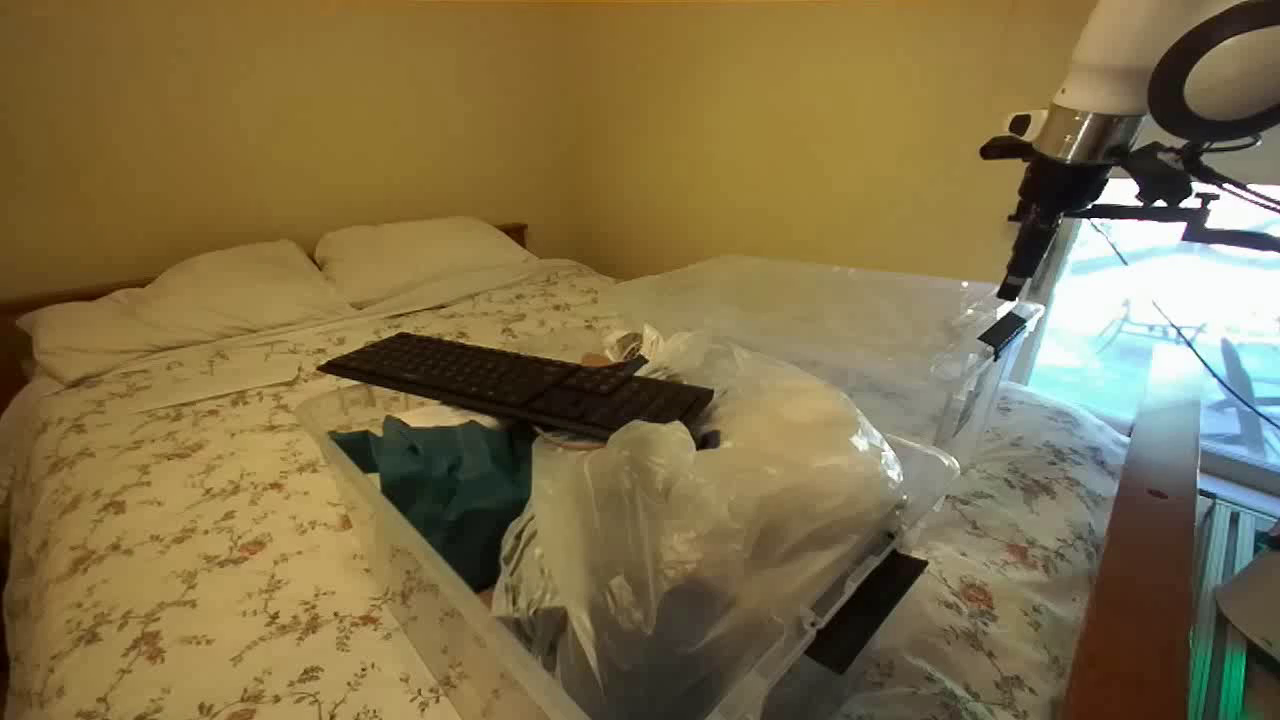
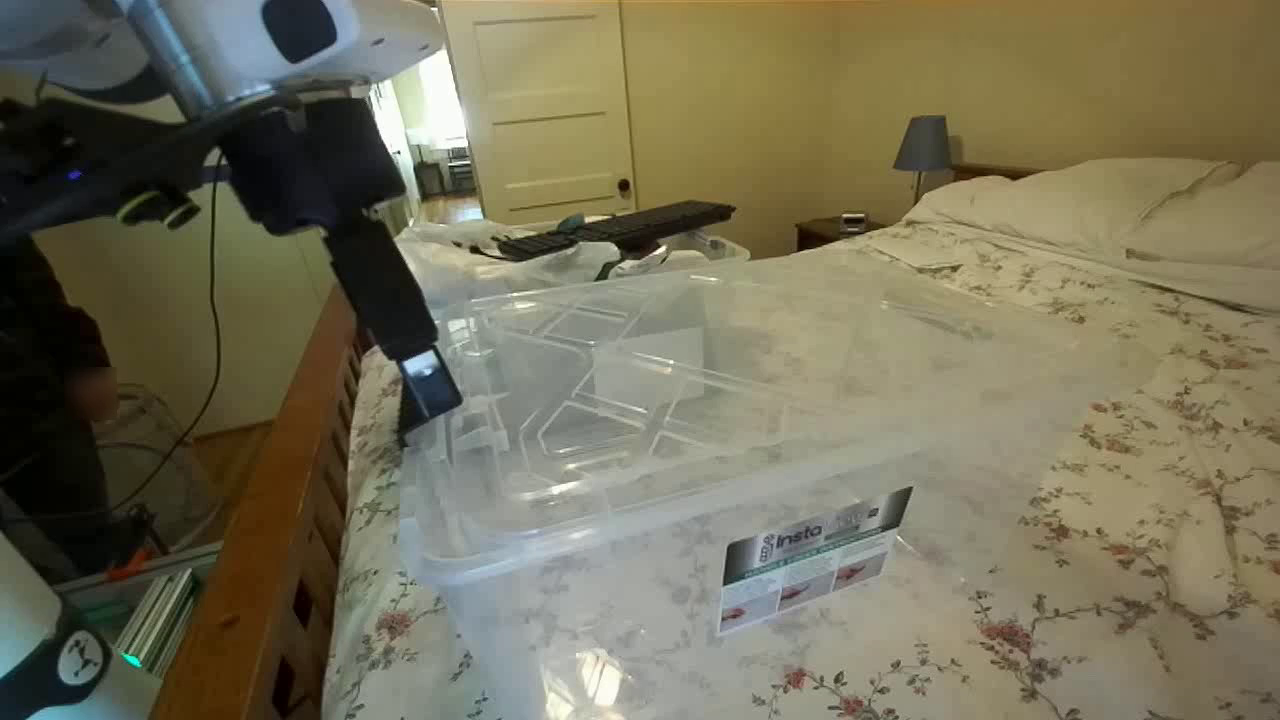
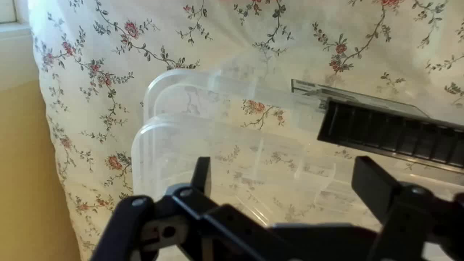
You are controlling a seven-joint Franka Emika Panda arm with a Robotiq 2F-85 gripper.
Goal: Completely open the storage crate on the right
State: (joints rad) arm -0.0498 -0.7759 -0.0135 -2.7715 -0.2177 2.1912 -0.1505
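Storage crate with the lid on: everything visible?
The storage crate is rectangular, clear and plastic-looking, upright on the floral bedspread, whose pattern shows through. Its ridged lid is on. One side carries a label ("Insta" legible); a black latch sits at the lid's edge, fastened or not I can't tell. The open hand is near that edge; contact unclear.

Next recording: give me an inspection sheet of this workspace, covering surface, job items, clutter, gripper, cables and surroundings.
Surface: floral-covered bed.
Job items: clear storage crate, lid over its top; whether the black latch is released cannot be told.
Clutter: open crate heaped with keyboard, plastic bag and teal cloth.
Gripper: open, near the lid; nothing gripped that shows.
Cables: one thin dark cable in an exterior view.
Surroundings: window, lamp, part of a person.
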